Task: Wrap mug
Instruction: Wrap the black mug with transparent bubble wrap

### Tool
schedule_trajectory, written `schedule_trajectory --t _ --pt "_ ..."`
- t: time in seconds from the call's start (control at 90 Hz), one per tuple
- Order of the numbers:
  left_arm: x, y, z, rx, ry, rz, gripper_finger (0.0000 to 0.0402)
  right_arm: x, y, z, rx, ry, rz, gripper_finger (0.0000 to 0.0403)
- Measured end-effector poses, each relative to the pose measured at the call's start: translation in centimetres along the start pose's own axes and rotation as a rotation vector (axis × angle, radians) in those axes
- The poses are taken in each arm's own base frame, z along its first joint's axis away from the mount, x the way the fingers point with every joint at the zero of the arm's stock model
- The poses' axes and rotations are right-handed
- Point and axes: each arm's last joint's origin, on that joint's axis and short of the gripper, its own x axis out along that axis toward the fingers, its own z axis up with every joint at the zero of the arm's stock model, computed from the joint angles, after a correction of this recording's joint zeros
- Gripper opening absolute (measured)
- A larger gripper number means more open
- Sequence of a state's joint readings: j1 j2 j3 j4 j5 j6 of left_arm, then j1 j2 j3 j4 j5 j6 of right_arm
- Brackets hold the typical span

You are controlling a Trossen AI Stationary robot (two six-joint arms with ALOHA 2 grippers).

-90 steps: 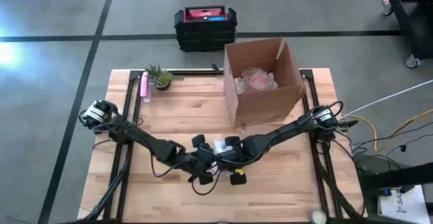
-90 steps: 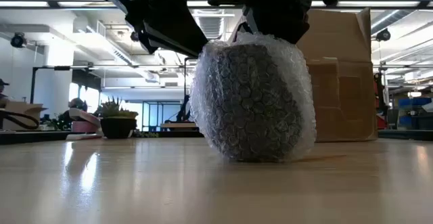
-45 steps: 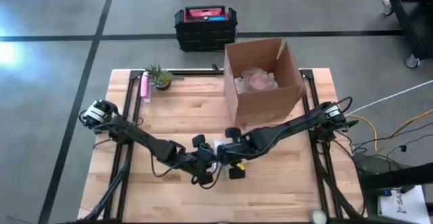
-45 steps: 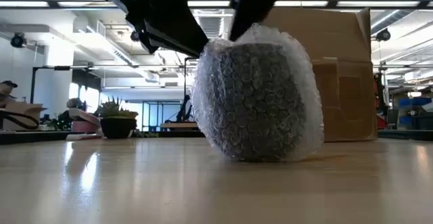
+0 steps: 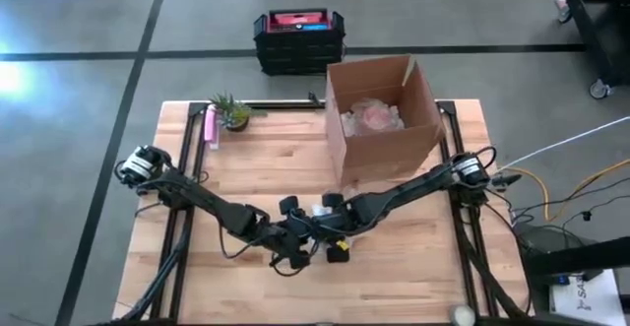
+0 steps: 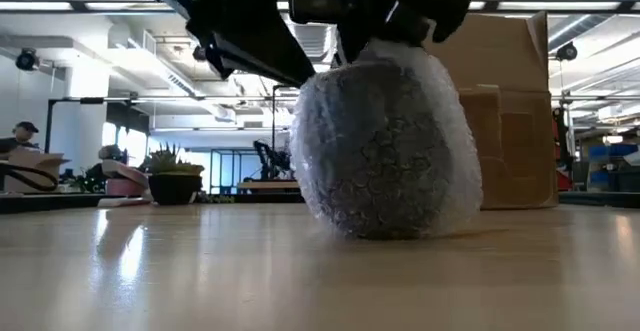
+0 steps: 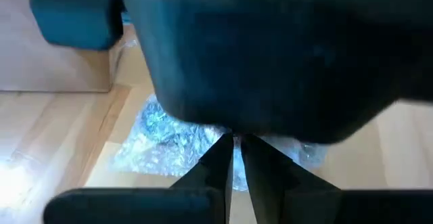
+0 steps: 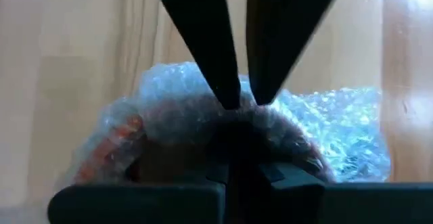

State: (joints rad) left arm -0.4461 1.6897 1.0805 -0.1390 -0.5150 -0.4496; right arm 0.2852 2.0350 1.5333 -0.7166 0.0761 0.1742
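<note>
Toward six o'clock on the table, from above, both arms are seen meeting over the mug, the left gripper at its seven o'clock and the right gripper at its five o'clock; a cardboard box stands well apart at one o'clock.

At table height, the mug is seen upright, fully cloaked in bubble wrap, with dark arm parts touching its top.

From the left wrist, narrow jaws appear nearly shut above the wrap; whether film is pinched cannot be told.

From the right wrist, the jaws are likewise narrow, pressing the wrap.

Tucking of loose ends appears in hand; a secure pinch and fold would be needed next.
</note>
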Motion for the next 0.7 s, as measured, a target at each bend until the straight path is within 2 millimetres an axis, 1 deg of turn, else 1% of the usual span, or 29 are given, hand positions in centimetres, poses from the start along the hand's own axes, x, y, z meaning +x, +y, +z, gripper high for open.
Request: schedule_trajectory --t 0.089,0.222,0.367,0.478,0.6,0.656,0.7 --pt "0.0 0.0 0.0 0.001 0.001 -0.001 0.0022 -0.7 0.0 -0.1 -0.001 0.005 0.013 0.0000" --pt "0.0 0.0 0.0 0.012 0.002 -0.001 0.0022 -2.8 0.0 0.2 -0.001 -0.027 0.028 0.0000" --pt "0.0 0.0 0.0 0.011 0.001 -0.001 0.0022 -6.0 0.0 0.7 -0.001 -0.080 0.060 0.0000" --pt "-0.1 0.0 0.0 0.011 -0.001 -0.002 0.0023 -8.6 -0.3 0.5 -0.006 -0.092 0.060 0.0000" --pt "-0.1 0.0 0.0 0.011 0.001 -0.002 0.0022 -9.8 -0.4 -0.2 0.045 -0.052 0.079 0.0000" --pt "-0.1 0.0 0.0 0.011 0.001 -0.002 0.0023 -9.8 -0.4 -0.5 0.074 -0.016 0.092 0.0000" --pt "-0.1 0.0 0.0 0.012 0.002 -0.001 0.0023 -9.2 -0.3 -0.7 0.087 0.017 0.087 0.0000"
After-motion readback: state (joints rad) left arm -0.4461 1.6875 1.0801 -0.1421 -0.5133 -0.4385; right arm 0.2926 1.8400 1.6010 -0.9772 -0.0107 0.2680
